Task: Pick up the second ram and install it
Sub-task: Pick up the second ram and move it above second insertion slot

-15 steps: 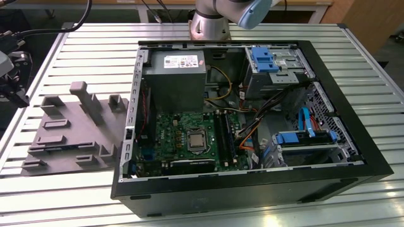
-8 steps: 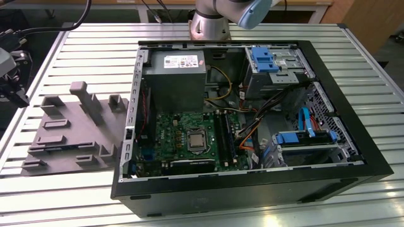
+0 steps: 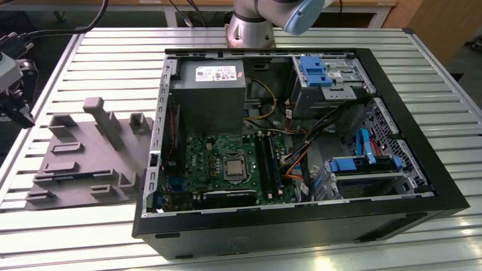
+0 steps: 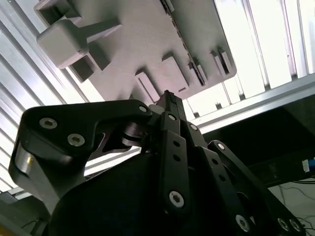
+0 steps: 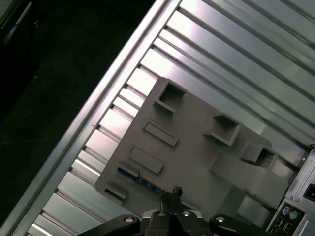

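The second ram, a thin dark stick with a blue strip, stands on edge in a groove of the grey plastic block. It lies near the block's front left part in the exterior view and appears as a dark line in the second wrist view. My gripper hovers above the block, a little to one side of the ram and not touching it. Its fingers meet at the tip with nothing between them. In the exterior view the gripper hangs at the far left edge.
The open computer case stands on the slatted table, on the exterior view's right of the block. Its green board carries long black slots. Upright posts rise from the block's back. The table's edge runs close to the block.
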Robot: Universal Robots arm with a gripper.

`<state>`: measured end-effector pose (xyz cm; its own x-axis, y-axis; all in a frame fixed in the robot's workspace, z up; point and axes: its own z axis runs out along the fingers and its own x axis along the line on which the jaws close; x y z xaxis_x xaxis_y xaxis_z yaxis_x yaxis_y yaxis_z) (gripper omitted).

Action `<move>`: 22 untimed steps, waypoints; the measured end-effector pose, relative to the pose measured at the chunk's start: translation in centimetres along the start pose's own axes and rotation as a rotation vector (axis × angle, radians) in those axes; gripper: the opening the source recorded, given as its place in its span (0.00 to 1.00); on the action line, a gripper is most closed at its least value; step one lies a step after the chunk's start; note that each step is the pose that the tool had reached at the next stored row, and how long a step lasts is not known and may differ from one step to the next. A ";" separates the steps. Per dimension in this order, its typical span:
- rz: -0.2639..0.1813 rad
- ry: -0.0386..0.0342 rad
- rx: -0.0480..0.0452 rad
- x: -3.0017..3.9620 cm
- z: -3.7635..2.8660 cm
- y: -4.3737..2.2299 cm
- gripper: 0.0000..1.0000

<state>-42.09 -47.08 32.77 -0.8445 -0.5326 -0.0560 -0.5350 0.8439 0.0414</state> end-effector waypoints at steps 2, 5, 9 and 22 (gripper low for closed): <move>-0.018 0.0007 -0.0010 0.00 0.00 0.00 0.11; -0.051 0.0021 -0.0029 0.00 0.00 0.00 0.11; -0.096 0.0040 -0.0054 0.00 0.01 0.00 0.11; -0.225 0.0092 -0.0126 0.00 0.02 0.00 0.11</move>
<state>-42.09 -47.08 32.74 -0.7043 -0.7076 -0.0561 -0.7098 0.7032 0.0414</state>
